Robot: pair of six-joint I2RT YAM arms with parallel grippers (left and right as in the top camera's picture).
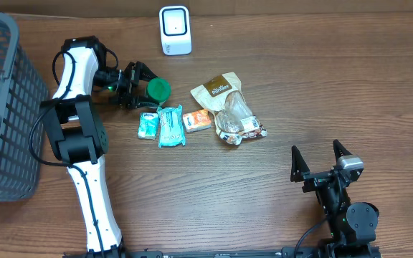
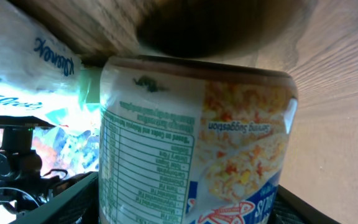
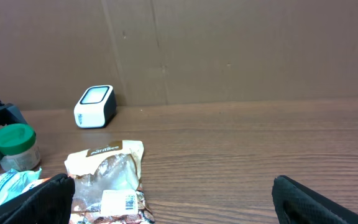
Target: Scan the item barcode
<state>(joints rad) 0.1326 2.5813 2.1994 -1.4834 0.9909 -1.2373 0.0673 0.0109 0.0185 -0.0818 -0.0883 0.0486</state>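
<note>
Straddling jar (image 1: 159, 89), left pincer (image 1: 146, 87); grip unclear.

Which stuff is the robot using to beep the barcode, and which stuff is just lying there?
For the job: green-lidded tub, white scanner, left gripper at the tub.

Just lying about: tissue packs, orange packet, brown bag with a clear window, grey basket, open right gripper.
</note>
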